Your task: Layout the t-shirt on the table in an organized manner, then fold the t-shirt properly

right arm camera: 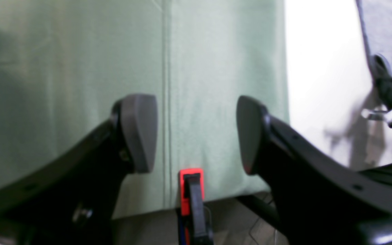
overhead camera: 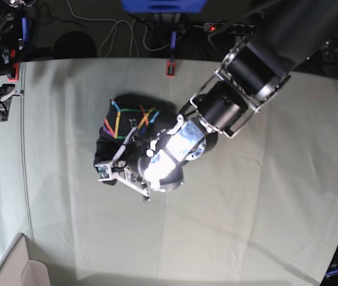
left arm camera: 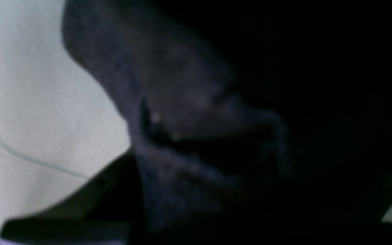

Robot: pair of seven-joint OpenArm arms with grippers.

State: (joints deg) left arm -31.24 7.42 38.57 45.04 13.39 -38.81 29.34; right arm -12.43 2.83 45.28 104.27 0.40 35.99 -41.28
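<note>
Close before the left wrist camera, dark folds of the t-shirt [left arm camera: 182,102] filled most of the picture, blurred, with pale desk [left arm camera: 29,85] cloth showing at the left; the left gripper's black finger [left arm camera: 90,190] ran in under the cloth from the lower left, and the gripper appeared closed on the fabric bunched there. From the right wrist camera, the right gripper [right arm camera: 196,132] hung with its two grey pads [right arm camera: 138,132] spread wide apart and nothing between them, above the grey-green desk cover [right arm camera: 80,68], whose seam ran straight down between them; a red clamp [right arm camera: 191,183] pinched the cover's edge, and dark floor lay beyond it. Overhead in the base view, the t-shirt [overhead camera: 127,122] sat crumpled in a heap left of the desk's [overhead camera: 246,208] middle, its rainbow lines facing up, with the left gripper [overhead camera: 118,170] down at the heap's lower edge and the left arm [overhead camera: 258,65] reaching across from the upper right, covering part of the shirt. A cardboard box [overhead camera: 14,268] stood at the lower left corner, its inside not clearly visible, and cables [overhead camera: 127,30] trailed on the dark floor beyond the far edge.
</note>
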